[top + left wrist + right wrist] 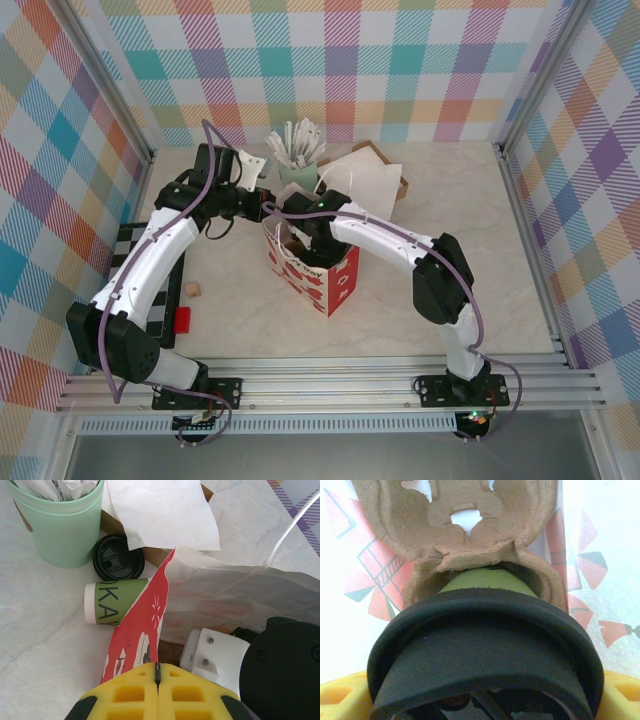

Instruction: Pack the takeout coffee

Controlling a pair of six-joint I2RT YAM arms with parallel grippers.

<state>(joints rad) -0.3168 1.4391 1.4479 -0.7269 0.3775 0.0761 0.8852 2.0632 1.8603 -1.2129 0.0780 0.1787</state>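
Red bag (pixel 140 630) pinched, left tool (pixel 157 677); right tool (pixel 482 695) inside, clasping takeout coffee (pixel 485 645).

Top overhead, wrists close, bag (pixel 335 285) (pixel 140 630) shared

I work in a robotics lab test cell. My bench (pixel 450 220) is a pale, stone-look board boxed in by cloth walls (pixel 350 70) of pastel plaid and framed with bare aluminium rails (pixel 340 385). My white left arm (pixel 150 260) and right arm (pixel 400 240) are bolted to the slotted rail at its near edge, with purple cables looped along them. The goods here are café props: a red-and-white paper bag (pixel 340 285), a mint cup (pixel 298 172) of wrapped sticks and a takeout coffee (pixel 485 640) with a black lid.
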